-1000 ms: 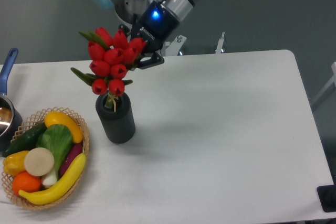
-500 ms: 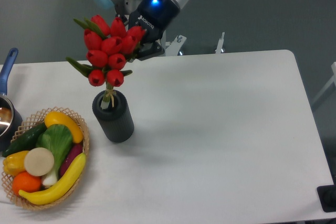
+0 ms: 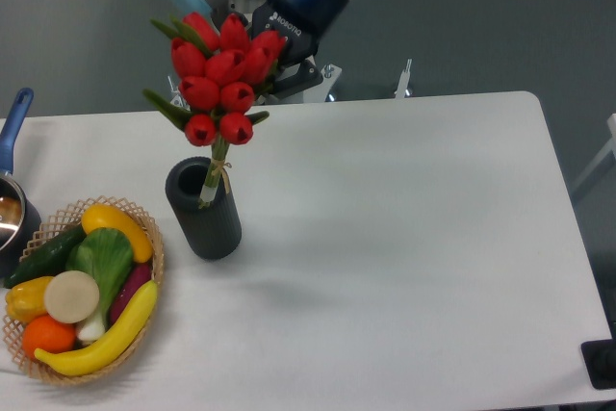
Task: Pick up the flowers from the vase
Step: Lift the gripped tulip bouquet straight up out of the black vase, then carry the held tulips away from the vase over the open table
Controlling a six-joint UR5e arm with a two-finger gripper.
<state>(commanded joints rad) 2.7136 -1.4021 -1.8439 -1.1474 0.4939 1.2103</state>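
A white table [image 3: 404,238] with rounded corners fills most of the view, its surface matte and evenly lit, with a soft shadow just right of the vase [image 3: 203,210]. Behind the far edge the room is a plain dark grey-green wall or floor, and a small white fitting stands at the table's back edge. The vase stands upright on the left part of the table, near the wicker basket [image 3: 154,267] of colourful fruit and vegetables at the front left corner. A blue-handled metal pot [image 3: 12,156] is cut off by the left edge. The flowers [image 3: 223,79] hang in the air above the vase, the red buds up against the gripper [image 3: 279,69], whose fingers pinch the bunch from the right side near the heads. The pale stems [image 3: 216,172] trail down, tied with a string, their tips overlapping the vase's mouth; whether they are inside it or just above cannot be told. The arm's wrist shows a blue light.
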